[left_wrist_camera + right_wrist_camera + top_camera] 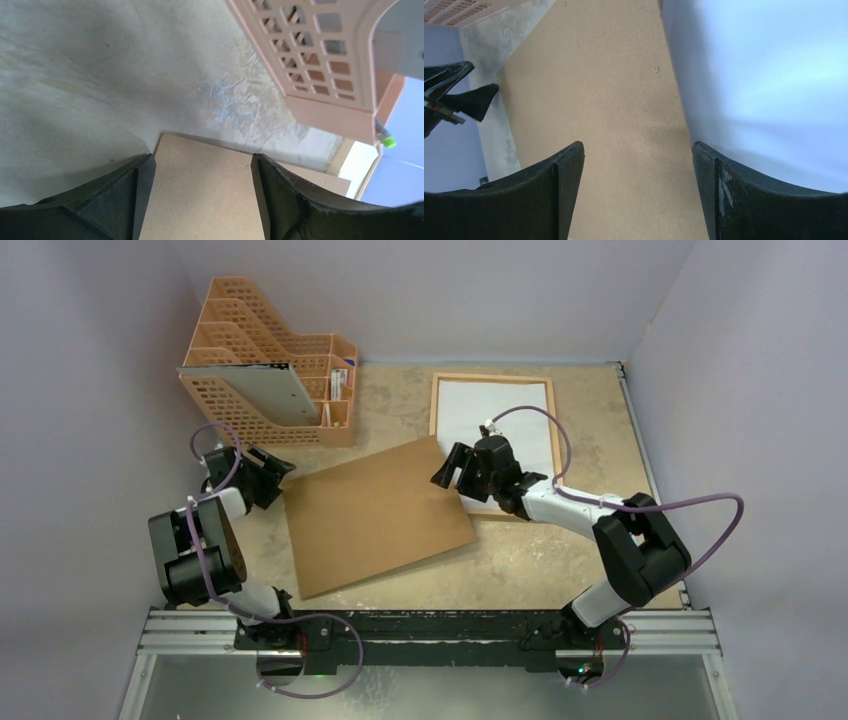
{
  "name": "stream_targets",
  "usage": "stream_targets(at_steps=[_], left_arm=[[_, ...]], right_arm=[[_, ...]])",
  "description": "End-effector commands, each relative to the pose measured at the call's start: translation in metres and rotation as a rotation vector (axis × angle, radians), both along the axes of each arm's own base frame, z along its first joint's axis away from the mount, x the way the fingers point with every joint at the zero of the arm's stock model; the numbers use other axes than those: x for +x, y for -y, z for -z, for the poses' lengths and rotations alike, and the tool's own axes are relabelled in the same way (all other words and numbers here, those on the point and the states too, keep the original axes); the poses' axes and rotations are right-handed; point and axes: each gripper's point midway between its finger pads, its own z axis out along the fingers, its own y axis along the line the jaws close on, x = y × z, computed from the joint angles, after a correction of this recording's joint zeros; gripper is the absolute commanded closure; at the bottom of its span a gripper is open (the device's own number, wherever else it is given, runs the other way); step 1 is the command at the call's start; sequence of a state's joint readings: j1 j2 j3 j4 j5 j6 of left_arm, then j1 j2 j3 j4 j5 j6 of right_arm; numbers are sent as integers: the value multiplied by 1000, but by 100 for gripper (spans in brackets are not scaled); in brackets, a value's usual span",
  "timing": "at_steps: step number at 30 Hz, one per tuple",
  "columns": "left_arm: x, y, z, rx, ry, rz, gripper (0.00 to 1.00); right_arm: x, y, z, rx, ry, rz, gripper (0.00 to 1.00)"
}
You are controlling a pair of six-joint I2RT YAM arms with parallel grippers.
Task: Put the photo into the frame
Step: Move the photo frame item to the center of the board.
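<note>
The light-wood frame (437, 410) lies flat at the back right, filled by a plain white sheet (500, 410); I cannot tell whether that is the photo's back, and no printed side shows. A brown backing board (375, 515) lies tilted on the table, its right corner over the frame's near left corner. My left gripper (278, 473) (202, 157) is open over the board's left corner. My right gripper (450, 465) (638, 146) is open over the board's right edge, beside the white sheet (764, 75). The board (200, 200) (599, 100) shows between both pairs of fingers, with nothing gripped.
An orange file rack (270, 365) (320, 55) stands at the back left with a grey sheet (272, 392) leaning in its front slot and a green-capped pen (385, 141) at its end. Walls close in left, back and right.
</note>
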State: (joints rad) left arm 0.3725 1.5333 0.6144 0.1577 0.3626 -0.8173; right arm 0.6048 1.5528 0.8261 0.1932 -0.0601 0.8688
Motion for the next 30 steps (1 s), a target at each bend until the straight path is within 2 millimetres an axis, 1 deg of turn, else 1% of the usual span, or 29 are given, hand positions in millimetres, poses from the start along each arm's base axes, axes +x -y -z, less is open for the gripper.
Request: stream_targets(at_steps=[1,5,7,10,14,17,20,23,25,27,30], left_arm=[[-51,53,17,-159,-272,155,27],[-53,39,9,-65,-311,165,26],[-53,35,6,-44,-320,161,25],[-53,31,0,-19,-333,164,25],[-63,17,-4,80,-383,166,24],[-69,17,-10,101,-356,162,21],[-70,18,-20,116,-318,164,19],[-73,16,-28,150,-306,173,18],[-77,17,-29,150,-306,176,18],[-80,21,-28,140,-301,187,21],[-88,26,-18,123,-315,205,25]], right_arm=[[22,-11,-45,60,144,-19,18],[39,16,-44,-64,189,9,13],[48,27,-46,-115,214,10,10],[56,36,-46,-174,245,-25,7],[61,38,-44,-193,266,-127,7],[68,43,-40,-222,279,-153,7],[75,48,-28,-234,263,-186,7],[72,42,-16,-199,246,-275,8],[67,37,-10,-185,236,-325,10],[69,38,-6,-198,236,-333,11],[66,33,-5,-181,254,-373,12]])
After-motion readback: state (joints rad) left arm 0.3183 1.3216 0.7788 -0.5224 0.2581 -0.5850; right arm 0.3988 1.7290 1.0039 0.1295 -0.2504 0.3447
